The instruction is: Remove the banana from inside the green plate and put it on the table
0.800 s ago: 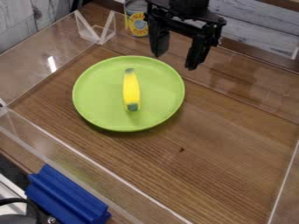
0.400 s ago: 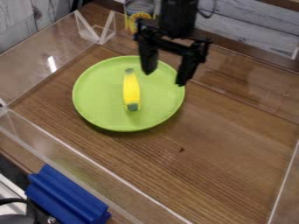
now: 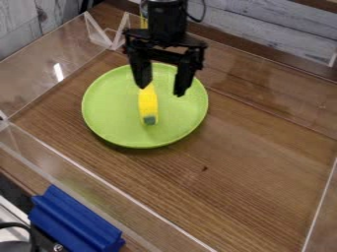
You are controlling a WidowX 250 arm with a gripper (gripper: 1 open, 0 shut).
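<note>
The banana [image 3: 149,105] lies lengthwise in the middle of the green plate [image 3: 110,116], its dark tip toward the near rim. The plate rests on the dark wood table [image 3: 243,162], left of centre. My gripper [image 3: 165,79] hangs open just above the banana's far end, the left black finger over it and the other to its right; nothing is between the fingers. The arm hides the banana's far tip and part of the plate's far rim.
Clear acrylic walls [image 3: 27,148] border the table. A blue ridged block [image 3: 73,228] sits outside the wall at the near left. Left of the arm at the far edge stands a clear acrylic stand [image 3: 108,31].
The gripper has moved left and toward the near side, from beyond the plate's far right rim to above the banana, staying open. The banana and plate have not moved.
</note>
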